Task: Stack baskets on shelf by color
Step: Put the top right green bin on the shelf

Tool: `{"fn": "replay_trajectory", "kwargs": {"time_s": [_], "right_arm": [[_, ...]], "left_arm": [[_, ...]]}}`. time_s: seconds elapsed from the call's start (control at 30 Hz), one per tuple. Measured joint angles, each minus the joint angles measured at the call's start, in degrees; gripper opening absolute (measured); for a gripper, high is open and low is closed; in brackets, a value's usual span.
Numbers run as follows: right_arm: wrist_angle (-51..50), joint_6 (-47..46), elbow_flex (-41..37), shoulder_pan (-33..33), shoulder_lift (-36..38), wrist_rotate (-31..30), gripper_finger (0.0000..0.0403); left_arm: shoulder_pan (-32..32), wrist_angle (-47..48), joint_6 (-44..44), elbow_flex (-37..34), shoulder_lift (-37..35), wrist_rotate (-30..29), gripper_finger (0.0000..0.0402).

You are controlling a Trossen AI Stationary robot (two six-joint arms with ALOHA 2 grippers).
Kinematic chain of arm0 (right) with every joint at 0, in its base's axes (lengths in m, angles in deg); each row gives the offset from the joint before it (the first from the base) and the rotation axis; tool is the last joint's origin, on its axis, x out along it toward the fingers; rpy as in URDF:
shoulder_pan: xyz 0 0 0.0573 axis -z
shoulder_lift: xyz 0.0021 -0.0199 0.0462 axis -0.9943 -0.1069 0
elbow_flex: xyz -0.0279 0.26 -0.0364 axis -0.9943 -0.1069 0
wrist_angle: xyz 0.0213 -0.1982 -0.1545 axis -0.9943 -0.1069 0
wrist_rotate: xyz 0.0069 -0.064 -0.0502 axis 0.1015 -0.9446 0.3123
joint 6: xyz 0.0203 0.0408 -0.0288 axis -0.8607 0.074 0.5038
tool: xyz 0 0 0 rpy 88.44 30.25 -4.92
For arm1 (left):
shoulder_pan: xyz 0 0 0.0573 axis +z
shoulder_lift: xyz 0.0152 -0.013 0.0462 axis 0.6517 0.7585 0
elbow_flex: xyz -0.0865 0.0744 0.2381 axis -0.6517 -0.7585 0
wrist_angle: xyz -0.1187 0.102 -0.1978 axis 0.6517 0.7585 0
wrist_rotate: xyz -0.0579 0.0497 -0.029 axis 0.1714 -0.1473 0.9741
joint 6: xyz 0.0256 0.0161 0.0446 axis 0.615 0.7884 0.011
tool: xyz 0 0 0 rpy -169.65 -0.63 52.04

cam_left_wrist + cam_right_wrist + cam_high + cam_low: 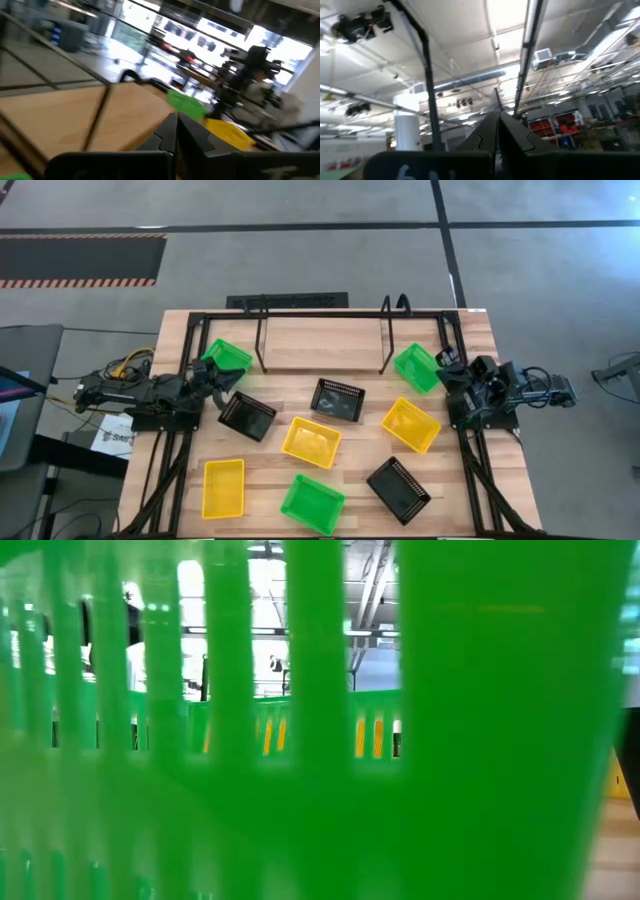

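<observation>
Left gripper (176,131): fingers pressed together, nothing between them, sitting at the shelf's (320,343) left end beside a green basket (227,360). Right gripper (496,131): slightly open and empty, at the shelf's right end beside another green basket (417,367).

Shelf is a bare light-wood plank in a thin black wire frame, no baskets on it. In front of it on the wooden table (470,500), scattered: 3 black, 3 yellow, 1 more green basket (312,504). All are rectangular, open-top plastic with slotted sides.

Low view is filled by a green slotted wall.
</observation>
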Motion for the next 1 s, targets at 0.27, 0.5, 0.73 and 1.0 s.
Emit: {"fn": "replay_trajectory", "kwargs": {"time_s": [0.27, 0.5, 0.73, 1.0], "right_arm": [[-10.55, -0.01, 8.24, 0.0, -4.08, -10.71, 0.004], [-42.85, -1.4, 26.47, 0.0, -12.16, -27.02, 0.0044], [-73.58, -12.18, 43.89, 0.0, -20.93, -35.71, 0.0072], [-99.14, -26.42, 55.23, 0.0, -29.52, -36.93, 0.0124]], "left_arm": [[0.0, 0.02, 0.46, 0.0, 0.0, -0.48, 0.0], [0.0, 0.09, 0.22, 0.0, -0.01, -0.48, 0.0], [0.0, 0.13, 0.22, 0.0, -0.01, -0.45, 0.0], [0.0, 0.2, 0.22, 0.0, -0.01, -0.45, 0.0]]}}
